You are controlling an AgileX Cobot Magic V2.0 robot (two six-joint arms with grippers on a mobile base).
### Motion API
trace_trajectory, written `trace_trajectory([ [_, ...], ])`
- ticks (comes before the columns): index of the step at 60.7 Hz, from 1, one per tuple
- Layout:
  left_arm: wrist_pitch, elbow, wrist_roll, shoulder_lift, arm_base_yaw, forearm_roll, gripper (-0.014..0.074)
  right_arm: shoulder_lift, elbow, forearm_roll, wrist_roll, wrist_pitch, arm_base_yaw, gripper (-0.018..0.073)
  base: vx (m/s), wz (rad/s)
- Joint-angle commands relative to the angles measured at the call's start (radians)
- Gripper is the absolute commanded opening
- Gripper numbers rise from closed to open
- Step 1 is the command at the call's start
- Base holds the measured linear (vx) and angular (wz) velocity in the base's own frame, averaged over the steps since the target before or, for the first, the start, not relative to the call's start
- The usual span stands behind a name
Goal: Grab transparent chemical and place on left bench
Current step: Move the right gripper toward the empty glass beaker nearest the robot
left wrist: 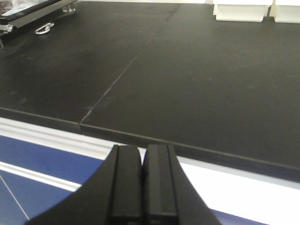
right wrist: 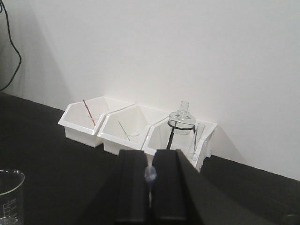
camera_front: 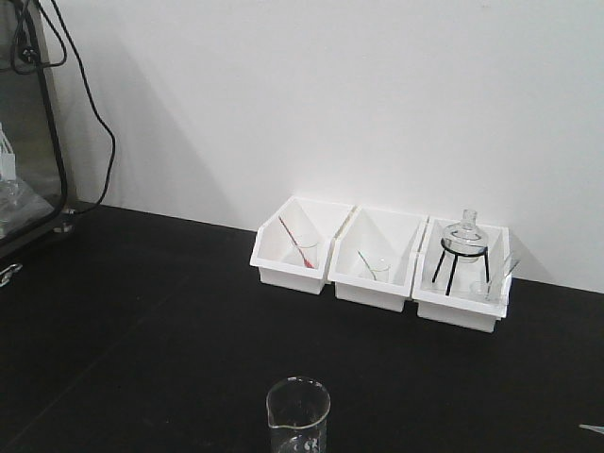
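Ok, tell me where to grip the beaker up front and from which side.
Take the beaker by its straight cylindrical wall, below the flared rim, coming in level from the near side: it stands upright, open-topped, free on the black bench.

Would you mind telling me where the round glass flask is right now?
In the front view, the round flask sits on a black tripod inside the rightmost white bin, right of the middle bin and near the back wall.
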Motion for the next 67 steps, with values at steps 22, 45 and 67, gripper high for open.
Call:
trace_trajectory([
  [22,-0.078,0.016,-0.008,-0.019,-0.002,-0.001,-0.0003,0.006,-0.027,0.005,-0.002,-0.043,-0.005,0.0041,0.08,-0.01],
  [45,-0.078,0.016,-0.008,-0.019,-0.002,-0.001,-0.0003,0.027,-0.037,-0.056,-0.002,-0.162,-0.005,0.0027,0.01,0.00],
  [67,-0.078,0.016,-0.008,-0.019,-0.002,-0.001,-0.0003,0.497,-0.336,-0.208,0.181,-0.532,-0.005,-0.0001,0.00,0.00],
])
